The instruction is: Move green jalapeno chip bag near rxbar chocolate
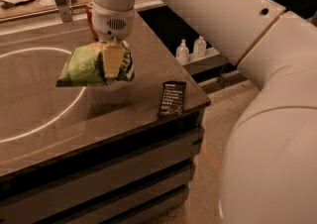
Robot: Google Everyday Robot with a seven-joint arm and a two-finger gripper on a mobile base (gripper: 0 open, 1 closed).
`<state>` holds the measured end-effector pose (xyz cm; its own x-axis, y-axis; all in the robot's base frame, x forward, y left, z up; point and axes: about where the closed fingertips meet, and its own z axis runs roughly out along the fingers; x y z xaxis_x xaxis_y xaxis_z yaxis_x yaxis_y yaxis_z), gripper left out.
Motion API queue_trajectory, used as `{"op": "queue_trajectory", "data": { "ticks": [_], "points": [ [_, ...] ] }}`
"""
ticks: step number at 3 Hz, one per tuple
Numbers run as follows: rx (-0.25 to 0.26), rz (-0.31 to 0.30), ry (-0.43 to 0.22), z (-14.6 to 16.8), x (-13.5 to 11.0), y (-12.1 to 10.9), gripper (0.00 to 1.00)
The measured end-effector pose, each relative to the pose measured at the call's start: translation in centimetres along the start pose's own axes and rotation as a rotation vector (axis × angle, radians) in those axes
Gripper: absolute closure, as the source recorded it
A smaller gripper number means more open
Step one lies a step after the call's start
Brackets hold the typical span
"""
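The green jalapeno chip bag (84, 67) is a crinkly light-green bag with a dark green end. It hangs lifted above the dark table (59, 129). My gripper (113, 67) comes down from above and is shut on the bag's right end. The rxbar chocolate (172, 98), a flat black bar with white text, lies on the table near its right front corner, to the right of the bag and a little nearer the table's front edge. The bag and the bar are apart.
A red soda can (90, 22) stands on the table behind my gripper, partly hidden. A white curved line (44, 121) runs across the tabletop. Two small bottles (190, 49) stand on a low shelf right of the table. My large arm fills the right side.
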<state>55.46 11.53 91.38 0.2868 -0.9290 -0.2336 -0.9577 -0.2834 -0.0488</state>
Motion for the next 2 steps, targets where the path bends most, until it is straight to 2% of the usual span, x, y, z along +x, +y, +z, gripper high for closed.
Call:
{"op": "queue_trajectory", "data": {
  "ticks": [1, 2],
  "points": [
    [0.016, 0.03, -0.007, -1.0, 3.2, -0.7, 0.83],
    [0.029, 0.069, -0.002, -1.7, 6.3, -0.2, 0.6]
  ]
}}
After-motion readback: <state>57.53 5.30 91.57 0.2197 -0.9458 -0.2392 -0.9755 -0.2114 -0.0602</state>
